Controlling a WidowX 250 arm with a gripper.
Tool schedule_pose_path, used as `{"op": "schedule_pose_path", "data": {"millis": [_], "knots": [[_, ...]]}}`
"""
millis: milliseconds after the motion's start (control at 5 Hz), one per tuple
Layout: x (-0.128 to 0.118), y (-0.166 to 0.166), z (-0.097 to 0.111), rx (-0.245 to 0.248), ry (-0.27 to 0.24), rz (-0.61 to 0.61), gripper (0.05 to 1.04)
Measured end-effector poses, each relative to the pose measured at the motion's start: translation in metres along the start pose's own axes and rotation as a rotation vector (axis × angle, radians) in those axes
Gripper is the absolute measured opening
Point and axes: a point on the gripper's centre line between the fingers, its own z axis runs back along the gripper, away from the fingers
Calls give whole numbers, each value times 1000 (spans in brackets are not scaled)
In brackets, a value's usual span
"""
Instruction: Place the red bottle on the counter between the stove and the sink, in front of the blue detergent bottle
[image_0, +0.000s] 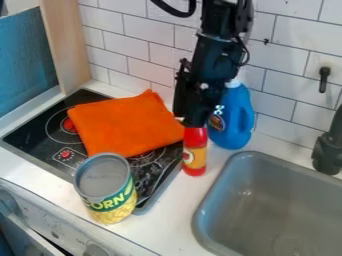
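the black arm (215, 50) comes in from the far edge, and its gripper (194, 121) hangs down right at the top of a red bottle (194, 162), overlapping its upper end. whether the jaws are clenched on the bottle or released, i cannot tell. the bottle is upright on the white surface (167, 227), between the stove on the left and the gray sink (267, 200) on the right, with a yellowish label on its front. just beside it, to the far right, a blue jug (235, 122) with a white cap is upright near the tiled wall (290, 35). an orange cloth (127, 125) lies folded over much of the black stove (28, 134), its right corner close to the bottle. a large can of corn (107, 187) is at the stove's near edge, left of the bottle. a dark faucet (327, 155) is at the sink's far right.
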Motion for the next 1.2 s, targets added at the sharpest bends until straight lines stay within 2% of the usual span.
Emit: {"op": "schedule_pose_path", "data": {"millis": [200,400,600,800,1000,1200], "knots": [[-5,1,14,31,-36,30,959],[-19,-2,25,56,-53,57,1006],[-46,-13,35,71,-74,88,1001],[-69,-39,41,73,-53,114,1001],[-73,-67,33,30,-57,135,1001],[-75,-83,22,15,-87,201,1001]]}}
